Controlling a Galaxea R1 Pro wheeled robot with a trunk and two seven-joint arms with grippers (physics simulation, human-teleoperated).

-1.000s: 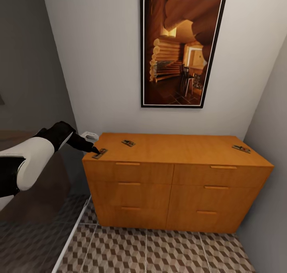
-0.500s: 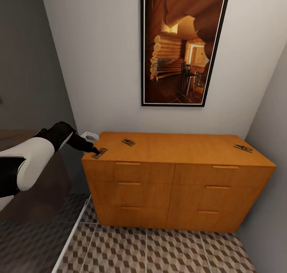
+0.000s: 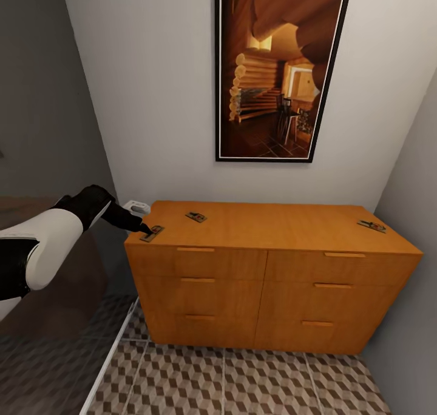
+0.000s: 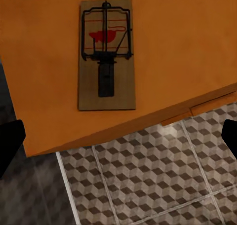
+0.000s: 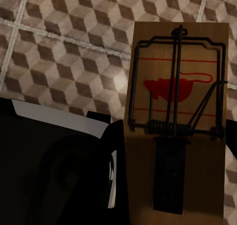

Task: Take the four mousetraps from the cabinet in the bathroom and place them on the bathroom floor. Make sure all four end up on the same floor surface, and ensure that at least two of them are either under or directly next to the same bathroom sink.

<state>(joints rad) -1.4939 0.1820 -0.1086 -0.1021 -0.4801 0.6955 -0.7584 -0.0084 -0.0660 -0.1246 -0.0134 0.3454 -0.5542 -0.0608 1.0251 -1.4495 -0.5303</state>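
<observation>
Resting flat on the cabinet (image 3: 273, 227), three mousetraps show in the head view. The near-left mousetrap (image 3: 152, 233) lies at the top's front-left corner, its long axis running from about 7 o'clock to 1 o'clock in that picture. The second mousetrap (image 3: 195, 217) sits a little farther back at about 2 o'clock from it, its long axis angled from about 10 to 4 o'clock. The third mousetrap (image 3: 370, 226) lies well apart near the right end, its long axis also angled from about 10 to 4 o'clock.

The left gripper (image 3: 145, 228) reaches in from 9 o'clock, its dark tip at the near-left trap's edge. In the left wrist view that same board (image 4: 106, 55) lies slightly askew to the cabinet's side edge, wire bow and red mark at the far end, and the two black fingertips (image 4: 10, 143) stand wide apart, clamping nothing.

In the right wrist view a fourth mousetrap (image 5: 177, 131) is pinched between the right gripper's dark pads (image 5: 116, 175) above the bathroom floor (image 5: 59, 47), long axis in line with the fingers, its bow end pointing away from the hand.

Against the pictures from a moment ago, the arm and traps sit alike; only the whole head view has shifted slightly.
</observation>
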